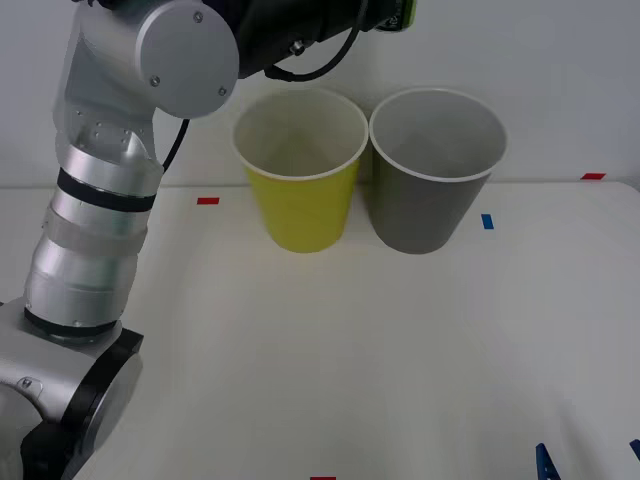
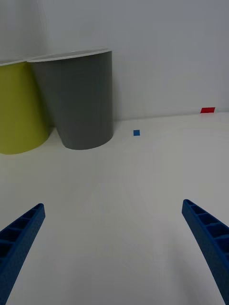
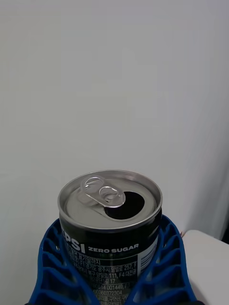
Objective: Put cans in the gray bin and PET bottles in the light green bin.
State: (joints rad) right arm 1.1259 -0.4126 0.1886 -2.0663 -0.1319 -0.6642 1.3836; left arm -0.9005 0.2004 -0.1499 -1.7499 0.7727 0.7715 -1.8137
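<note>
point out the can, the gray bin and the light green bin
can (image 3: pixel 110 200): left wrist view, silver top.
gray bin (image 1: pixel 425 215): front view, outer wall.
light green bin (image 1: pixel 300 215): front view, outer wall.

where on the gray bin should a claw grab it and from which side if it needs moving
Grip the gray bin at its white rim on the right side, one finger inside and one outside. It stands upright and open, and its round, tapered wall looks too wide for the open right claw to span. The green bin sits close against its left, so come from above on the free right side.
</note>
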